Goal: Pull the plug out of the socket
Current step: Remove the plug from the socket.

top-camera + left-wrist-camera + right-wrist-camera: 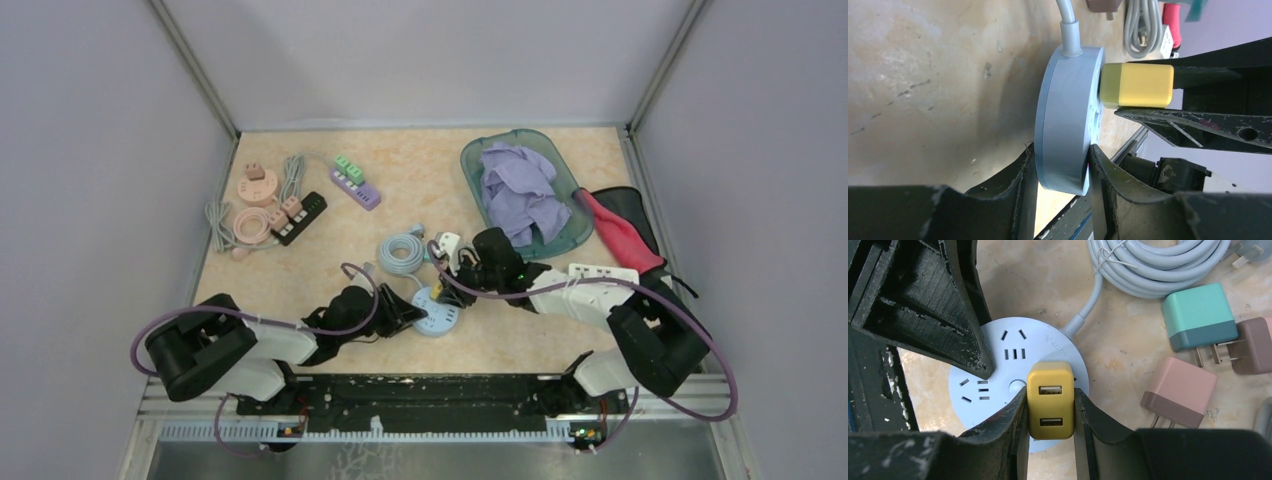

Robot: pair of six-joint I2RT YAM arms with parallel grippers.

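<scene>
Arms stretched inward, low: left claw [1063, 167] grasps the round socket [1063, 110] across its faces; right claw [1050, 410] clamps the yellow plug [1050, 385].

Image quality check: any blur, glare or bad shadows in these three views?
Top view: even soft light, no glare, socket small but sharp. Left wrist: near fingers dark, underexposed, a bright patch between them. Right wrist: plug crisp, its ports readable, only soft shadows.

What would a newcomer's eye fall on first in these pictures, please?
The yellow plug, seated in the round blue socket near the middle of the table, pinched by the right end effector. The left end effector clamps the socket's rim; a purple cloth fills the teal tray far right.
</scene>
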